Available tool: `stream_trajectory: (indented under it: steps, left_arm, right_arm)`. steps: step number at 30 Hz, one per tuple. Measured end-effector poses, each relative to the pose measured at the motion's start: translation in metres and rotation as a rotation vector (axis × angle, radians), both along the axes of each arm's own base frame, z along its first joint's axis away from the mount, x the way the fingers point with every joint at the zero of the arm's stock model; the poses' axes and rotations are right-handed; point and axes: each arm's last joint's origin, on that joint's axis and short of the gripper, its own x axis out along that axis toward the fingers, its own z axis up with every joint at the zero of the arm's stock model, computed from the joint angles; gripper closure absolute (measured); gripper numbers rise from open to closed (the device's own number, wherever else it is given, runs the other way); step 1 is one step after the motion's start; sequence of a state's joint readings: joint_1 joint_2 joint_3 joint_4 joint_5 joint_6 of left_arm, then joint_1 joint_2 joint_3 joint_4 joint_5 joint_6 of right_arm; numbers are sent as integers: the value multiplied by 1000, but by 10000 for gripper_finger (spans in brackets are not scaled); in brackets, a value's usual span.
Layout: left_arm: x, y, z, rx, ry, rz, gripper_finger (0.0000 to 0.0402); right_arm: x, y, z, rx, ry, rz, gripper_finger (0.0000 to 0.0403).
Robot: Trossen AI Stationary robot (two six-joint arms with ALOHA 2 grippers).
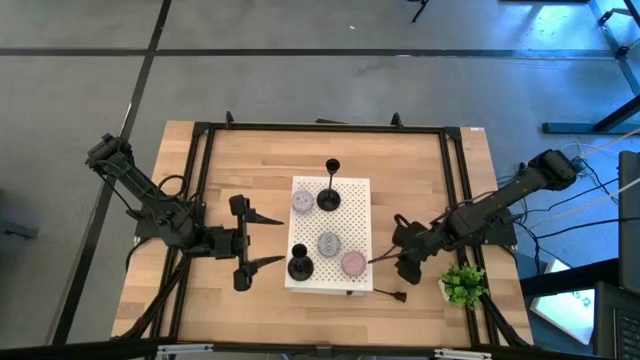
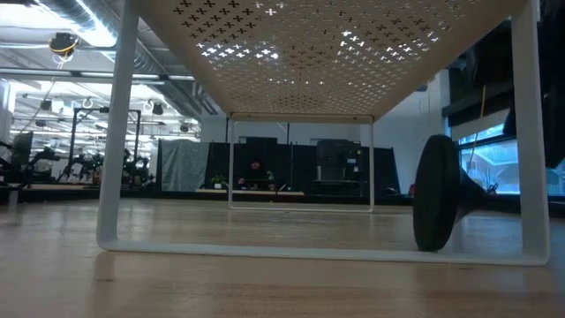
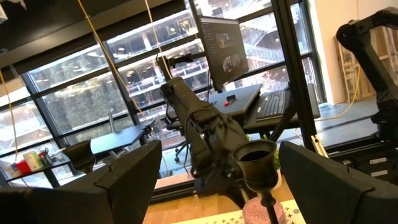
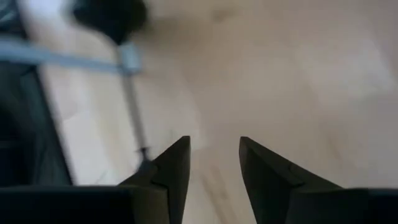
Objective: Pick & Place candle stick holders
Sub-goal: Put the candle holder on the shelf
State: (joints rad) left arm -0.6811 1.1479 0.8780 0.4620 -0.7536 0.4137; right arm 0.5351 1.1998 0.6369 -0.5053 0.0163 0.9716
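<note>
A white perforated stand sits mid-table. One black candle stick holder stands upright on its far part, and a second on its near left corner. The second holder's cup shows between my left gripper's open fingers, a little beyond their tips. My left gripper is level at the stand's left edge and touches nothing. A third holder lies on its side on the table by the stand's right edge, its round base on edge. My right gripper is part open above its stem. My right gripper's fingers are part open and moving some way above the table. I cannot tell whether a fingertip touches the lying holder's stem. Nothing is between the fingers.
Three round candles, two grey and one pink, lie on the stand. A small green plant stands near the right near corner. A small dark object lies near the stand's near right corner. Black rails frame the table.
</note>
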Motion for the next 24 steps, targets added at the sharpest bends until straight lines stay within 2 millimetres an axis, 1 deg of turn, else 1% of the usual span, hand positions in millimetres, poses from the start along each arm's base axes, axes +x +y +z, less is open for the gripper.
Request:
stream_trajectory:
  steps: [2, 6, 10, 14, 17, 19, 22, 24]
  left_arm:
    - [0, 0, 0, 0, 0, 0, 80]
    - [0, 0, 0, -1, 0, 0, 80]
    - [0, 0, 0, -7, 1, -1, 80]
    - [0, 0, 0, -10, 1, -2, 80]
    - [0, 0, 0, -14, 0, -4, 80]
    - [0, 0, 0, -15, -1, -18, 80]
    - [0, -1, 0, -13, -4, -41, 80]
    - [0, -1, 0, -17, -5, -51, 80]
  right_arm:
    - [-2, 5, 6, 15, -58, 89, 263]
    - [-6, 15, 23, 45, -228, 256, 263]
    - [-11, 29, 42, 77, -422, 340, 263]
    - [-16, 44, 50, 145, -516, 424, 263]
    - [-22, 51, 49, 168, -495, 414, 255]
    - [-27, 57, 46, 152, -479, 406, 238]
    - [-30, 63, 36, 76, -450, 379, 198]
    - [-29, 65, 30, 22, -443, 333, 163]
